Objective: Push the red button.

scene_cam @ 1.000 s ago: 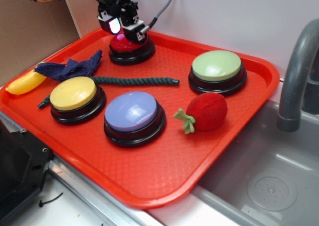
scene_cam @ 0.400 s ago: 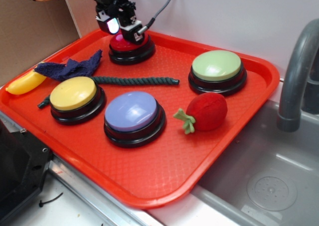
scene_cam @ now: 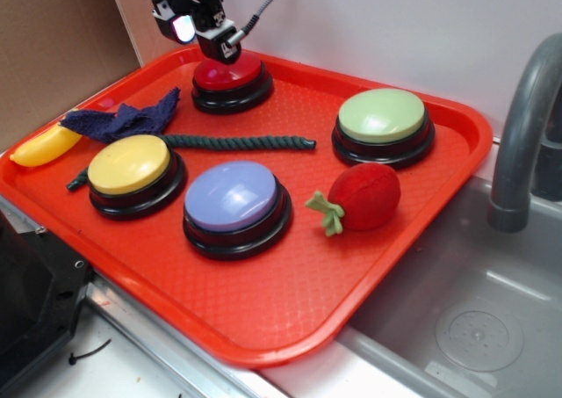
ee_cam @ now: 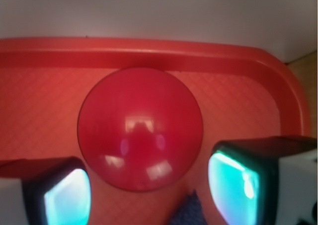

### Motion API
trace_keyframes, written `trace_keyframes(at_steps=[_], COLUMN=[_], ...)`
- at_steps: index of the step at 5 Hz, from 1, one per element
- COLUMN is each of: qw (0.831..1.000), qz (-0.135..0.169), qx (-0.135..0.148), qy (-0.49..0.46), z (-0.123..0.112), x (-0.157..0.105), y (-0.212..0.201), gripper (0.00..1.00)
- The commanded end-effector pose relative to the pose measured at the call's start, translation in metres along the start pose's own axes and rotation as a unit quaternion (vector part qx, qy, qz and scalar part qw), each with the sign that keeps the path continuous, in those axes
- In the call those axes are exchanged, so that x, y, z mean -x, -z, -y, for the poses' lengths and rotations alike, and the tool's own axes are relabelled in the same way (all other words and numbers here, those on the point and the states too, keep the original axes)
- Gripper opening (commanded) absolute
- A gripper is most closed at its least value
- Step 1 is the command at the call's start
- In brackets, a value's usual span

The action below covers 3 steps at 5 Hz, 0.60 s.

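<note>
- The jaws [scene_cam: 204, 36] hang just above the round glossy red dome button on its black circular base [scene_cam: 232, 75], clear of the cap and a little off toward its back-left edge; in the wrist view the dome [ee_cam: 140, 128] fills the space ahead of and between the two fingers.
- The two glowing finger pads [ee_cam: 233, 185] stand spread, one to either side of the dome, with nothing pinched between them.
- That spread posture suits a push rather than a grasp: judged from here, the fingertips or the body between them would press the cap on a straight drop, so no closing is needed.
- The red button sits at the far end of the red plastic tray [scene_cam: 290, 323], close to the tray's back rim, directly under the jaws.
- Dome buttons, counted: four. One red below the jaws, one yellow [scene_cam: 130, 164], one lilac-blue [scene_cam: 233, 196] and one pale green [scene_cam: 382, 116], the last three well away from the jaws toward the camera or the right.
- Other things, one of each: a red plush strawberry with green leaves [scene_cam: 363, 196], a dark green twisted rope [scene_cam: 233, 141], a crumpled navy cloth [scene_cam: 123, 121], and a yellow plastic banana [scene_cam: 42, 148] on the tray's left rim.
- A grey tap [scene_cam: 525, 126] rises over the sink beside the tray.
</note>
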<state>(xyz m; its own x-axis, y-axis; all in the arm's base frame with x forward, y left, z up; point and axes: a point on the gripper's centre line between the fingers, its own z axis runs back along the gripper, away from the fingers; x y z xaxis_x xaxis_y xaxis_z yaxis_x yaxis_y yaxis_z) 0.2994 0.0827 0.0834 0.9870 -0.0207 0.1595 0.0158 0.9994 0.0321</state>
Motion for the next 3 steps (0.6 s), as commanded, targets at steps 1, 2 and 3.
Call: trace_keyframes(at_steps=[1, 2, 3], qw=[0.999, 0.998, 0.998], qz=[0.053, 0.056, 0.06], qx=[-0.01, -0.012, -0.012], qy=[0.008, 0.007, 0.006], z=[0.002, 0.003, 0.005], x=[-0.002, 0.0, 0.002], y=[-0.039, -0.044, -0.05], gripper=[1.0, 1.0, 1.0])
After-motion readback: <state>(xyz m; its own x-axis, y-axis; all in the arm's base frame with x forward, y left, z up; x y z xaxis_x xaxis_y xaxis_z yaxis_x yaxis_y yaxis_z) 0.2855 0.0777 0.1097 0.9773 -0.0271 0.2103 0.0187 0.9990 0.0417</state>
